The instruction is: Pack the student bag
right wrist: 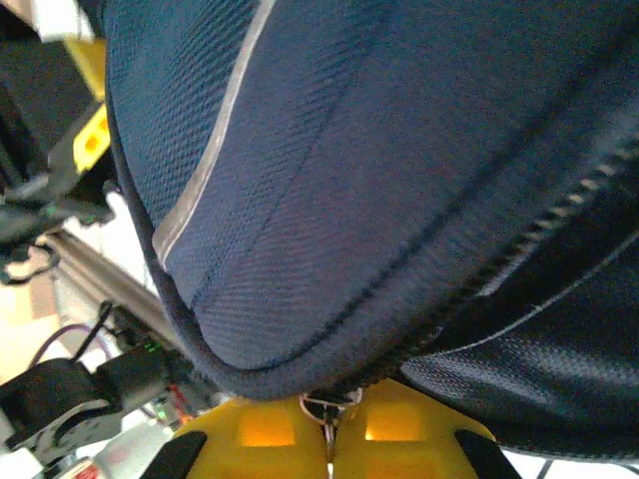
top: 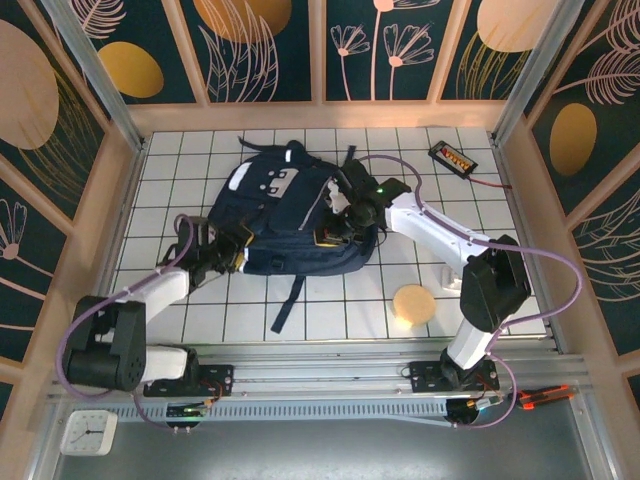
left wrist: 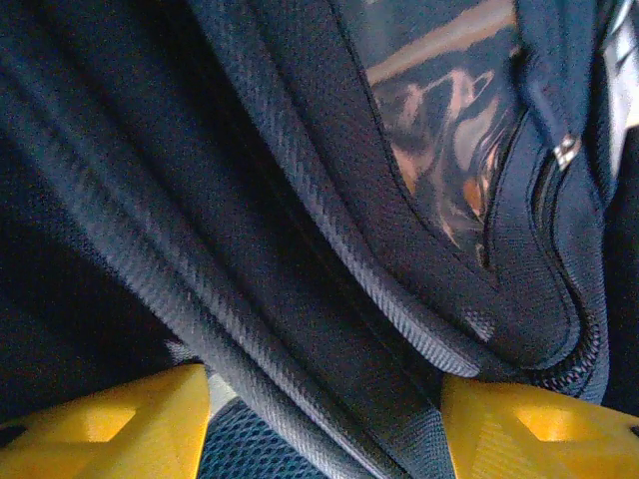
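Observation:
The student bag (top: 285, 210) lies flat mid-table, dark navy with pale patches and black straps. My left gripper (top: 228, 258) is at its lower left edge. In the left wrist view the yellow fingers (left wrist: 130, 424) stand apart, and the gripper (left wrist: 319, 419) is open round thick folds of the student bag (left wrist: 250, 220). A glossy clear plastic window (left wrist: 439, 110) shows in the bag's fabric beside a zip. My right gripper (top: 335, 232) is on the bag's right side. In the right wrist view the right gripper (right wrist: 329, 404) is shut on a small metal zipper pull (right wrist: 327, 407) under the student bag (right wrist: 379, 180).
A round tan disc (top: 412, 303) lies on the tiles near the right arm. A black device with orange parts (top: 453, 157) sits at the back right. One loose strap (top: 288, 300) trails toward the front. Wooden walls close in the table.

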